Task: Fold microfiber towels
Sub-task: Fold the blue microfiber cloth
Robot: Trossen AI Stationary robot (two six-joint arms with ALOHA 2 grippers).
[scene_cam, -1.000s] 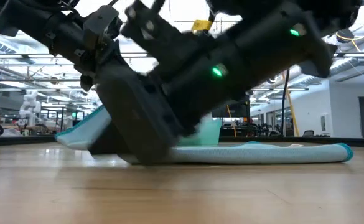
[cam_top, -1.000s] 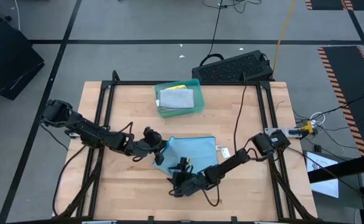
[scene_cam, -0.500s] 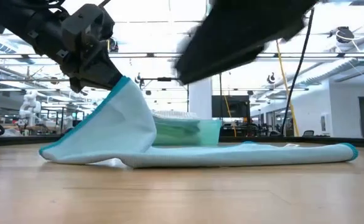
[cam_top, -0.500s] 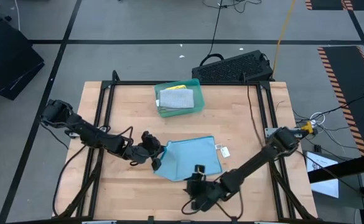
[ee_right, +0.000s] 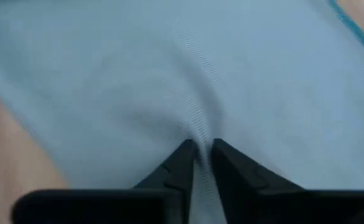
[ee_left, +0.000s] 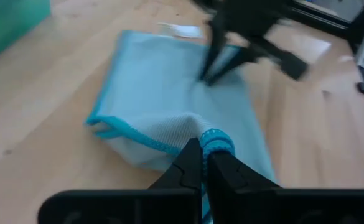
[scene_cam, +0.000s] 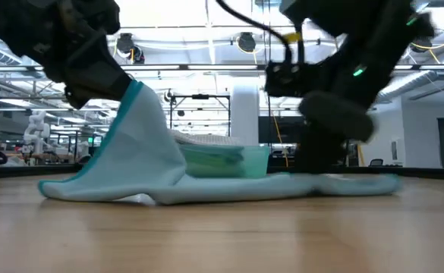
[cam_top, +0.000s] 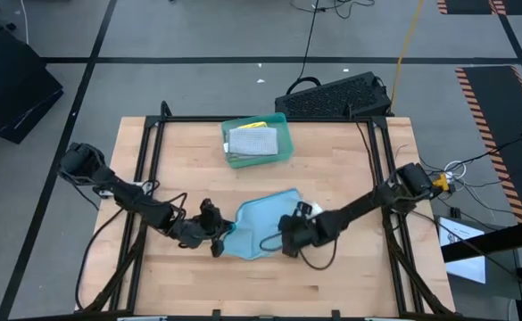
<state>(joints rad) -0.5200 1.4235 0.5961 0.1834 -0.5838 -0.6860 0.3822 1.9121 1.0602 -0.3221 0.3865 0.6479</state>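
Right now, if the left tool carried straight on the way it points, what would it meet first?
Beyond the blue towel it grips, the left tool would probably meet the right tool, pinching the same towel; depth is uncertain.

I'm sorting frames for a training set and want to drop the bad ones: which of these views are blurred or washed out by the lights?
High view: sharp and evenly lit. Low view: ceiling lights glare behind, so the arms are dark silhouettes; the light blue towel stays readable. Left wrist view: the right arm farther off is smeared, the left hand is crisp. Right wrist view: the cloth is soft and hazy.
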